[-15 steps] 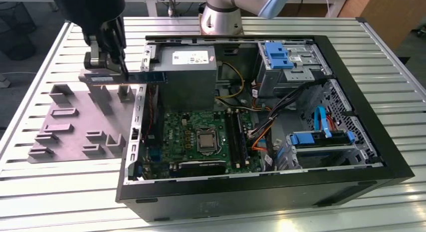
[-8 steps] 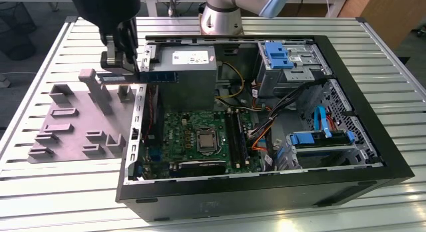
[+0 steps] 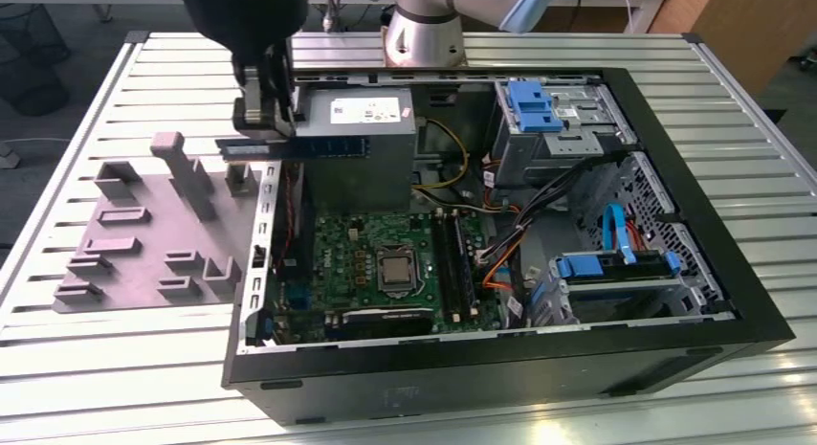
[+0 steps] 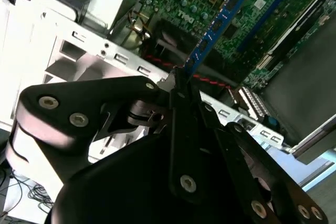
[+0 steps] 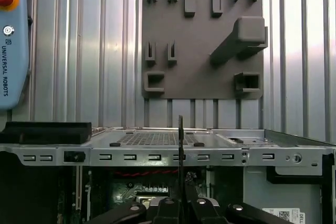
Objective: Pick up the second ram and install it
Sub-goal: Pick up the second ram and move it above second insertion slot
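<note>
Gripper (image 3: 263,131) pinches the ram (image 3: 321,146) near one end over the exterior view's left case wall (image 3: 267,201); seemingly slim hold could let it pivot and strike.

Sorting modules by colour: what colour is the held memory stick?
Thin flat memory stick: blue board, black chips; clearest in the second wrist view.

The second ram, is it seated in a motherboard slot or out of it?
Out. The gripper holds the second ram in the air above the case wall.

Gripper (image 5: 180,204) clamps second ram (image 5: 180,145) edge-on over PC case rim (image 5: 137,150), w/ grey holder plate (image 5: 202,35) beyond.
</note>
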`<state>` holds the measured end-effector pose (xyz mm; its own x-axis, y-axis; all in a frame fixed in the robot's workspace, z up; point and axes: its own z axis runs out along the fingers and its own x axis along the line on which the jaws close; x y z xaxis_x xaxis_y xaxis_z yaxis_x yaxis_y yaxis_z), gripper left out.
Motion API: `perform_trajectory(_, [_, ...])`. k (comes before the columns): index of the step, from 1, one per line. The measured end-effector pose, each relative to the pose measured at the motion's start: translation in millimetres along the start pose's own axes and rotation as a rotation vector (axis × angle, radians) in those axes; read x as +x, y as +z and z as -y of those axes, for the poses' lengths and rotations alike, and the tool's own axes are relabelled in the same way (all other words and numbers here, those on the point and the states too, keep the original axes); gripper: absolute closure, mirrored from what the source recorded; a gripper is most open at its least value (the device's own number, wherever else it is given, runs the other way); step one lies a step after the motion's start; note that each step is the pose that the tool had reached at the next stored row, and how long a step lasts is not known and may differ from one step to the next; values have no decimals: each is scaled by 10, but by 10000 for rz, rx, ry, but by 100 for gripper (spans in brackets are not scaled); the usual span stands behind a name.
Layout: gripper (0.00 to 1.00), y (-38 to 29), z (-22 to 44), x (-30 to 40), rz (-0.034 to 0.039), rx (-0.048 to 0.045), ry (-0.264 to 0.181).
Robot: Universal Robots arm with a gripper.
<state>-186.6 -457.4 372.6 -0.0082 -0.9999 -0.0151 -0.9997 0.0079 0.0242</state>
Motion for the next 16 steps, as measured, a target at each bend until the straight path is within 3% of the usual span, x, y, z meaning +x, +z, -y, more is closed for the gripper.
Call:
perform_trajectory(5, [86, -4, 166, -1, 0, -4, 3])
perform_trajectory(10, [86, -5, 238, -2, 3, -2, 126])
perform_trajectory(16, [86, -7, 413, -3, 3, -2, 132])
